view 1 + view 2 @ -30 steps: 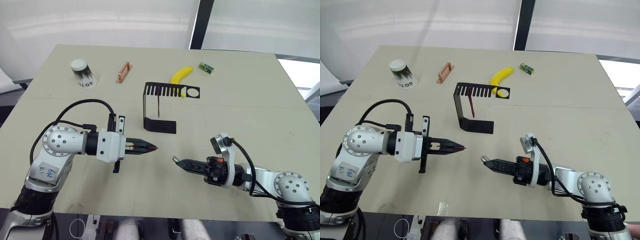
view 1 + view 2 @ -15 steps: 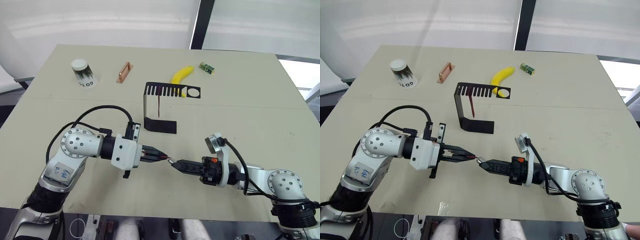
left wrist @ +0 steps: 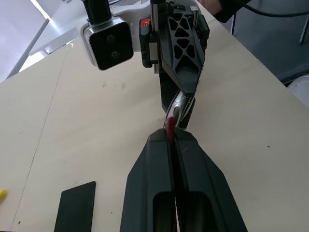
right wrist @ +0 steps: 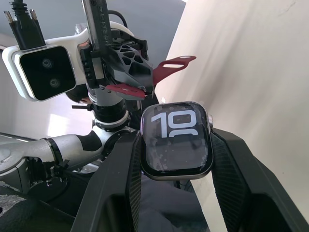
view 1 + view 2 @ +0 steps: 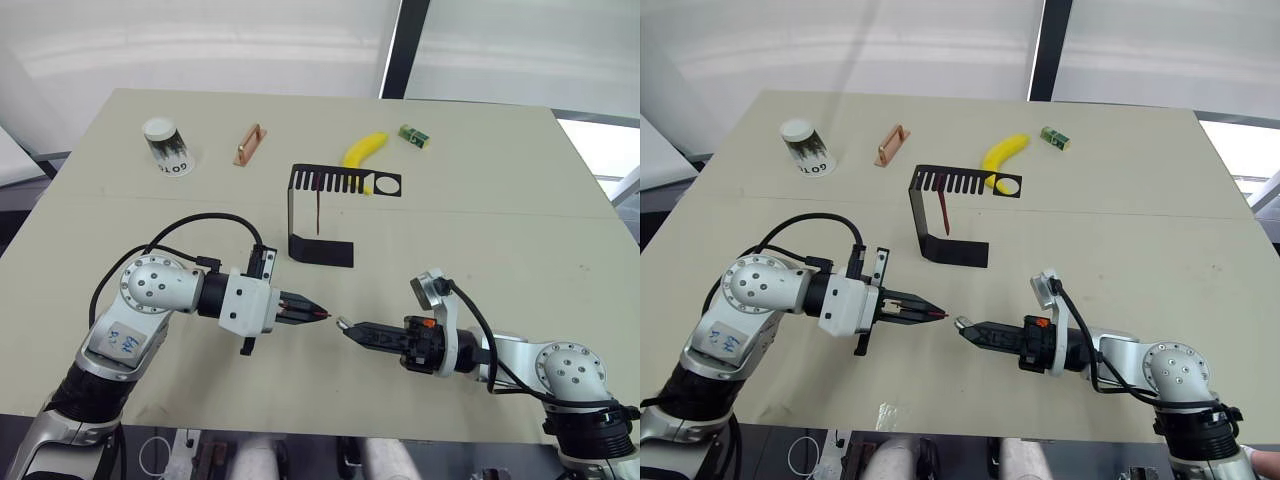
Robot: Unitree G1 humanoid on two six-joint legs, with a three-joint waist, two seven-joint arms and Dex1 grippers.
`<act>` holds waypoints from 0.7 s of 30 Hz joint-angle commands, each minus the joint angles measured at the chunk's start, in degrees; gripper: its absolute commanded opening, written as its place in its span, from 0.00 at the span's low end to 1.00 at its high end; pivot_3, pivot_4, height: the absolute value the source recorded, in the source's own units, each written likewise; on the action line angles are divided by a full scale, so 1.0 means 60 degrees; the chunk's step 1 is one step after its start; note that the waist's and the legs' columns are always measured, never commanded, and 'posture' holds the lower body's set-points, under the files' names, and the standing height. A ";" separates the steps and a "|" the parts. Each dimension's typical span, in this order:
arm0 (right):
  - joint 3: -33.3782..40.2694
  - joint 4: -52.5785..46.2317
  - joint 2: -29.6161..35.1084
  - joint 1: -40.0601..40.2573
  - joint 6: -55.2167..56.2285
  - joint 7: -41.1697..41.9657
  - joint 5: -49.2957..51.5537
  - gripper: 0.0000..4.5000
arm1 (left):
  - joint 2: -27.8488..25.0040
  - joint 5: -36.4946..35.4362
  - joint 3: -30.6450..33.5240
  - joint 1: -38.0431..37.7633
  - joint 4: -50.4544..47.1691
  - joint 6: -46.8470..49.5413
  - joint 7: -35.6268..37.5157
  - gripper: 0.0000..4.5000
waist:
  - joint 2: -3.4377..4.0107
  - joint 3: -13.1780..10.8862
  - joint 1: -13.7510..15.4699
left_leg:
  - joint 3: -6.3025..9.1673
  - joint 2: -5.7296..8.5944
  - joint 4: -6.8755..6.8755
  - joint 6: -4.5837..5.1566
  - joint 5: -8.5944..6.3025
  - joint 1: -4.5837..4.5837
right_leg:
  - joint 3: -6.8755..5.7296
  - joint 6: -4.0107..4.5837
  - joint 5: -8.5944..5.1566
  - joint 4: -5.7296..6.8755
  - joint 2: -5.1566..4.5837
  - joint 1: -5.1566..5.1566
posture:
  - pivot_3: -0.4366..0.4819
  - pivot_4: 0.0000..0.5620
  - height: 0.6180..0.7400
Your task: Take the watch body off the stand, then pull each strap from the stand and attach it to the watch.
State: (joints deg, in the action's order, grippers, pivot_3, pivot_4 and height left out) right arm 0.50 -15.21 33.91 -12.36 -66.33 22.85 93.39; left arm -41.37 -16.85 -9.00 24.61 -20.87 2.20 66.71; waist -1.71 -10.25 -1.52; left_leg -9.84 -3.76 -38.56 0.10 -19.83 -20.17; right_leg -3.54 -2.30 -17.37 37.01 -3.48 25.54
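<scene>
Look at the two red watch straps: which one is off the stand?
The strap pinched in the left gripper, near the watch held by the right gripper. The other strap hangs from the stand.

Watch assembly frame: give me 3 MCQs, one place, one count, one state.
1. Where is the watch body?
A. on the stand
B. in the right gripper
C. by the cup

2. How many straps hang on the stand?
A. none
B. one
C. two

3. The left gripper is:
A. open
B. shut on a strap
C. shut on the banana

B: the right gripper has its fingers clamped on the case.
B: one strap on the stand hangs from the comb.
B: the strap in the left gripper sits pinched between its fingers.
</scene>
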 commanded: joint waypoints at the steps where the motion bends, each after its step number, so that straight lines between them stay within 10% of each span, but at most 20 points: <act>1: 0.0190 -0.0170 0.0025 0.0011 0.0041 0.0074 0.0157 0.34 | 0.0022 -0.0178 0.0135 0.0076 -0.0194 -0.0083 0.0005 0.00 | 0.0000 0.0000 -0.0002 | 0.0000 0.0000 0.0000 0.0000 0.0000 0.0000 | 0.0000 0.0000 0.0000 0.0000 0.0000 0.0000 | 0.48 0.27 0.91; 21: 0.0067 -0.0210 -0.0100 -0.0003 0.0028 0.0077 -0.0062 0.34 | 0.0195 0.0214 -0.0165 -0.0086 -0.0196 -0.0247 -0.0144 0.00 | 0.0000 0.0000 -0.0002 | 0.0001 0.0000 -0.0008 0.0000 0.0000 -0.0001 | 0.0000 0.0000 0.0000 0.0005 0.0000 0.0000 | 0.48 0.27 0.91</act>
State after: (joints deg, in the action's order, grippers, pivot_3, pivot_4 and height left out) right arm 0.45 -15.21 33.59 -12.30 -66.31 22.84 92.16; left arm -40.42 -15.52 -10.10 23.54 -21.33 1.30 66.29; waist -1.71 -10.25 -1.53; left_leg -9.84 -3.76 -38.61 0.10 -19.84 -20.17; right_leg -3.55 -2.30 -17.37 37.04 -3.48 25.54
